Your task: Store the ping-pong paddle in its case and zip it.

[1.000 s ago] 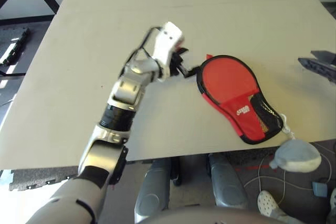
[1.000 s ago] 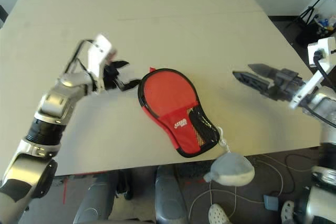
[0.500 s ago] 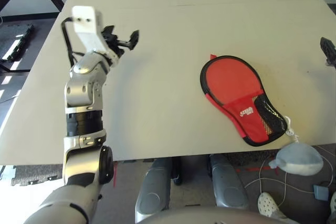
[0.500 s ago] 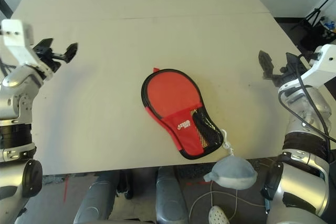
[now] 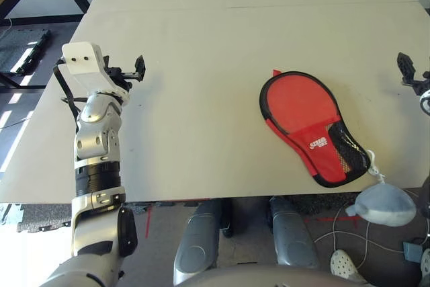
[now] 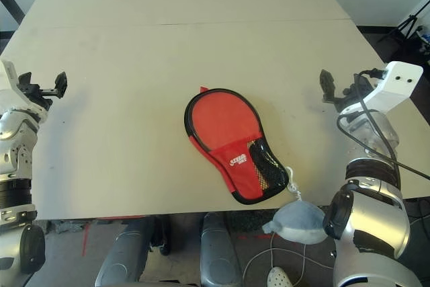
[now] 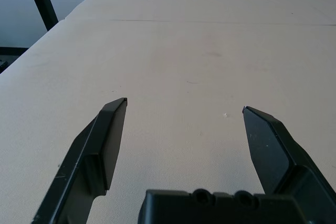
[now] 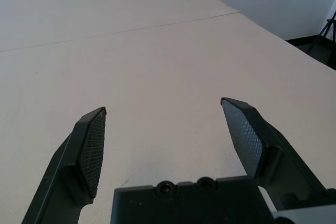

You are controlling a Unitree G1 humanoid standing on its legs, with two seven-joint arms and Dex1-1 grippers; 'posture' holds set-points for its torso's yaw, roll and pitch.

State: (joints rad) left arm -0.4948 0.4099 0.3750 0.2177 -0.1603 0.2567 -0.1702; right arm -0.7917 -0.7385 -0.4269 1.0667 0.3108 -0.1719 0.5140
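Right, here lies the red case (image 6: 225,126), flat on the table (image 6: 121,132), its round end pointing away from the robot and its narrow end close to the near edge! The small white logo (image 6: 238,160) faces up, beside the black mesh pocket (image 6: 267,166), and black edging runs right around the outline. As for the paddle, no telling from here whether it's tucked inside, and the zip's state is too hard to make out. A little red tab (image 6: 203,89) pokes out at the round end. Off the narrow end goes a white cord (image 6: 291,183), leading to the soft grey lump (image 6: 300,222) down at the table's near edge. Out on the left flank, well apart from the case, the left gripper (image 7: 185,102) stands wide open above the table, nothing between its fingers! Over on the other side, the right gripper (image 8: 163,102) matches it, fingers spread wide and empty, also clear of the case. And beyond the near edge, down on the floor, there's a pale clog (image 5: 344,265) with holes in it!
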